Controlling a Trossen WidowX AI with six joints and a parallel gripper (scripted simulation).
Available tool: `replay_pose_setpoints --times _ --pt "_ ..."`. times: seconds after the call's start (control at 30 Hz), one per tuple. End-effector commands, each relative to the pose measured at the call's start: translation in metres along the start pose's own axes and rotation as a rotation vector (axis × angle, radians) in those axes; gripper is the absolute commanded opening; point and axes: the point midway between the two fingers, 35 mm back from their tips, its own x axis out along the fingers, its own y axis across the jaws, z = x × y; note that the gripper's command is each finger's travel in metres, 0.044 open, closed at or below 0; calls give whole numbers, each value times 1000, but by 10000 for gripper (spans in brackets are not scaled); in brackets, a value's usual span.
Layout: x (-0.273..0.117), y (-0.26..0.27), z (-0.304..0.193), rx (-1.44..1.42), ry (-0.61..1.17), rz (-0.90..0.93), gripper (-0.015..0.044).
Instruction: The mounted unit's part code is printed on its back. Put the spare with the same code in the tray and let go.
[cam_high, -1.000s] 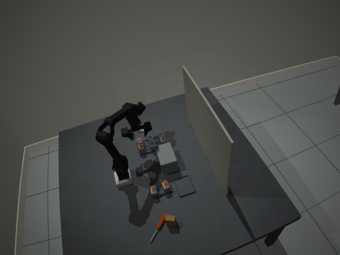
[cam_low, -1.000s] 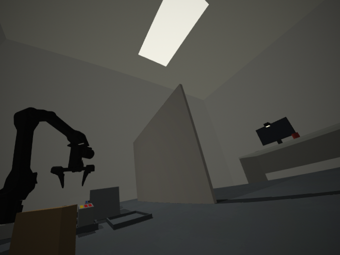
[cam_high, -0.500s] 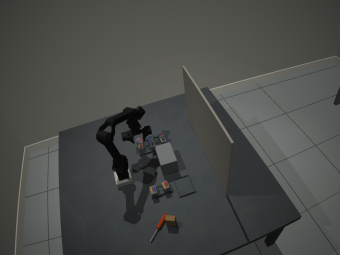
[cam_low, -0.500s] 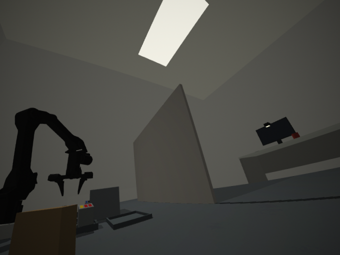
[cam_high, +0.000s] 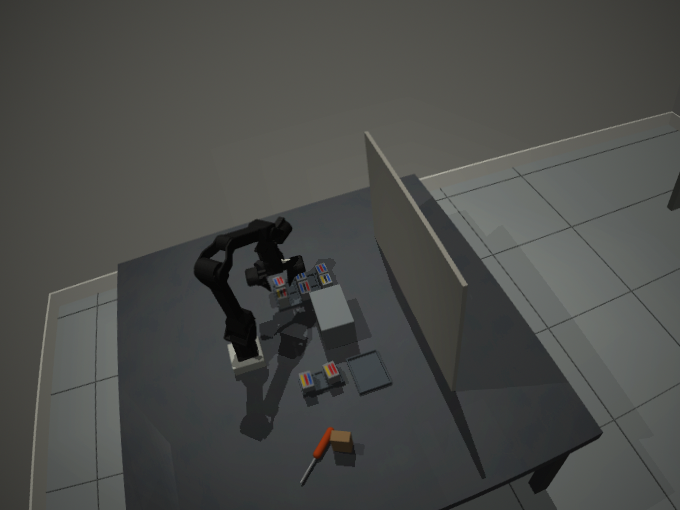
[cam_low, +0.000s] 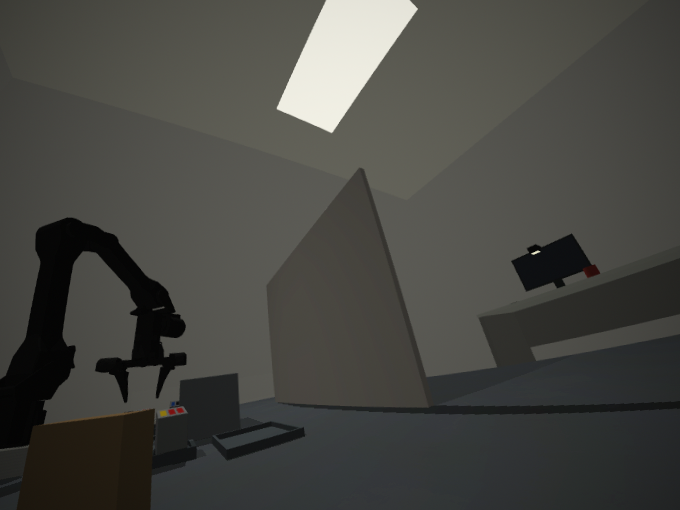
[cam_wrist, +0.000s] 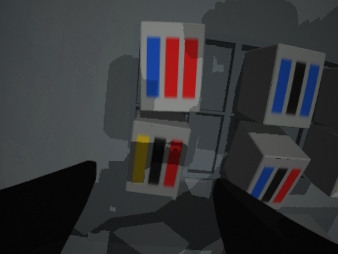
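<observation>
Overhead, the gripper (cam_wrist: 156, 224) hung with jaws partly apart and nothing between them, above the yellow-black-red spare (cam_wrist: 157, 159). That spare sat in the dark rack, just near of the blue-red-red spare (cam_wrist: 172, 67); the tray (cam_high: 369, 372) lay well apart.

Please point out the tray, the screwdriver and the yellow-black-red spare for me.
tray (cam_high: 369, 372): top view, on its flat floor.
screwdriver (cam_high: 322, 443): top view, on the orange handle.
yellow-black-red spare (cam_wrist: 157, 160): wrist view, on the middle black stripe of its label.
</observation>
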Motion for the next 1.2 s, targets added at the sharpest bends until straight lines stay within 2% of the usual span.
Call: replay_pose_setpoints --times 0.0,1.17 --pt "8 -1 -1 3 6 -1 300" --pt "58 0 -2 3 7 0 300"
